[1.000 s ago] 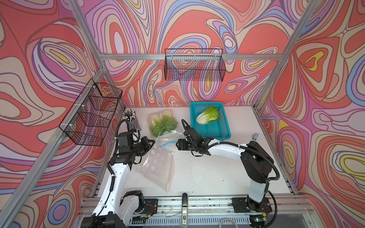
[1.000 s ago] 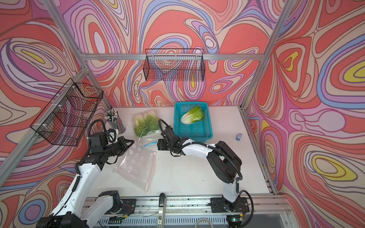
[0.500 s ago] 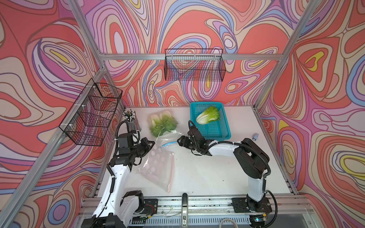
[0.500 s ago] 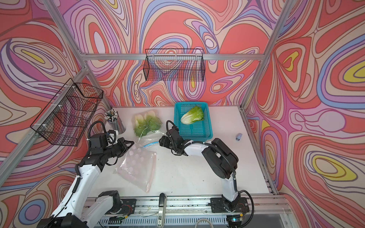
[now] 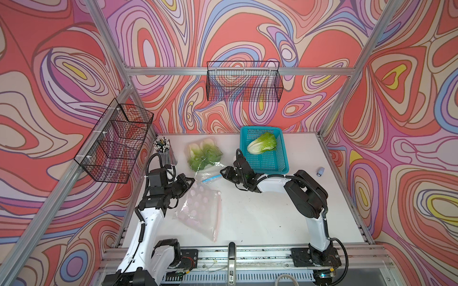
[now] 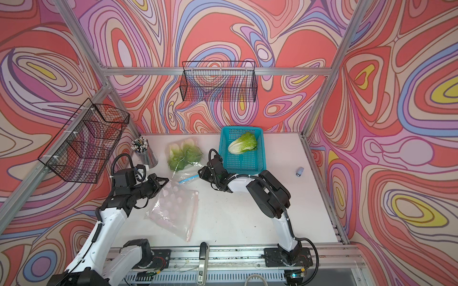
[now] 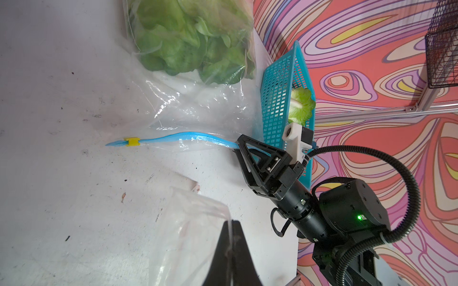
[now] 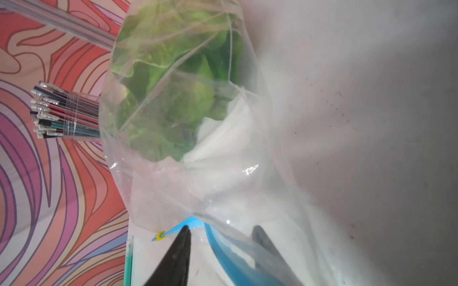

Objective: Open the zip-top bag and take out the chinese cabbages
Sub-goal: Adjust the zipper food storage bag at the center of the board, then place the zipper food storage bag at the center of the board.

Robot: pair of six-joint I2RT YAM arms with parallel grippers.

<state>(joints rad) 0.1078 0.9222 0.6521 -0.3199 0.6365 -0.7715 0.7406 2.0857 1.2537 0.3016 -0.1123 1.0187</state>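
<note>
The cabbages [image 5: 203,158] lie in the bag [image 5: 216,170] at the back of the surface [image 5: 260,218]. One end of its blue zip [image 7: 188,136] sits between the half-closed right fingers [image 8: 183,247]; a pinch I cannot tell. The left fingers [image 7: 224,247] clamp an empty bag [image 5: 198,210].

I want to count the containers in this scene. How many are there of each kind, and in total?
Clear plastic bags: 2
Wire baskets: 2
Blue plastic basket: 1
Pen cup: 1
Total: 6
</note>
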